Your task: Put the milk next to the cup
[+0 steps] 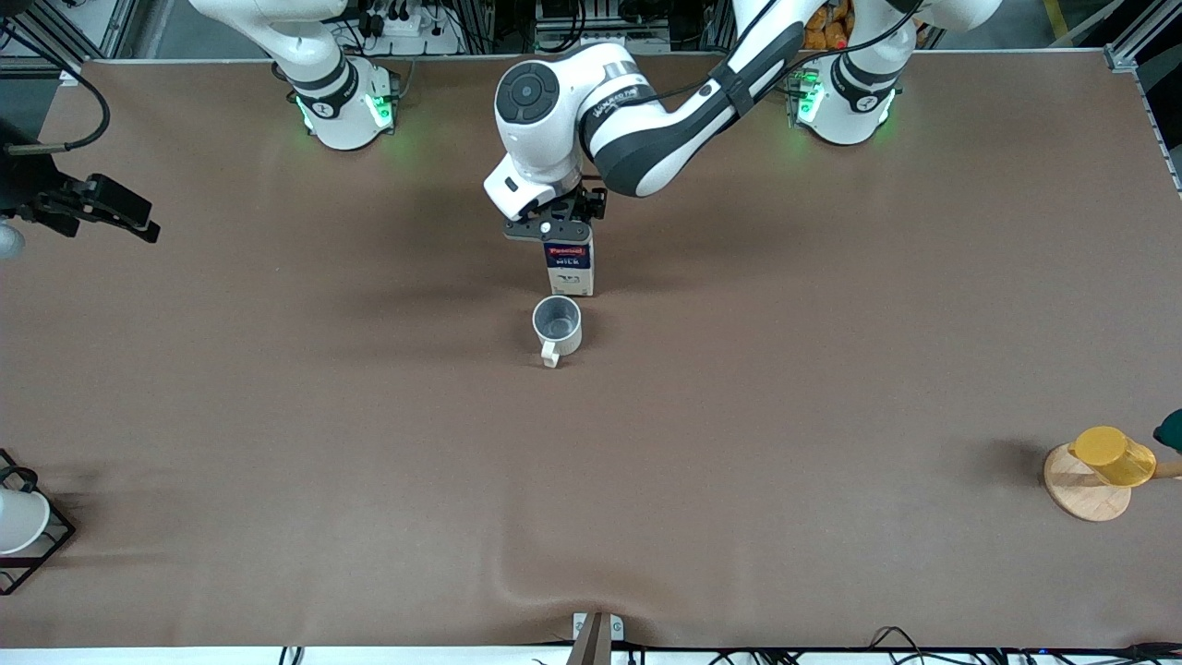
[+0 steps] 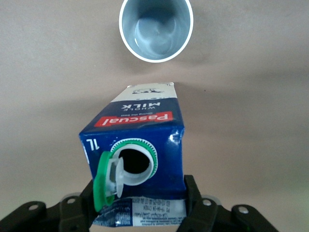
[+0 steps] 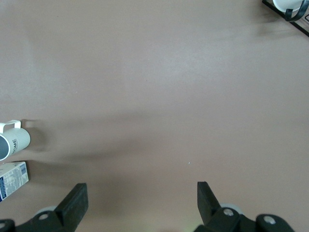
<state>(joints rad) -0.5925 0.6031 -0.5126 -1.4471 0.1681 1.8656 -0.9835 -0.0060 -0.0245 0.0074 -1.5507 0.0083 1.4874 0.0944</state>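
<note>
The milk [image 1: 568,268] is a dark blue carton with a red label, upright at the middle of the table. It stands just farther from the front camera than the cup [image 1: 557,323], with a small gap between them. My left gripper [image 1: 552,229] is part open around the carton's top. In the left wrist view the fingers [image 2: 194,200] press both sides of the milk [image 2: 140,130], its green cap flipped open, and the cup [image 2: 156,29] shows its grey inside. My right gripper [image 1: 129,217] waits open and empty over the right arm's end of the table. Its wrist view [image 3: 142,198] shows the cup [image 3: 12,140] and milk [image 3: 12,179] at the edge.
A yellow cup [image 1: 1113,455] rests on a wooden stand [image 1: 1085,499] near the left arm's end, close to the front camera. A white cup in a black wire rack [image 1: 23,522] stands at the right arm's end, and also shows in the right wrist view [image 3: 289,7].
</note>
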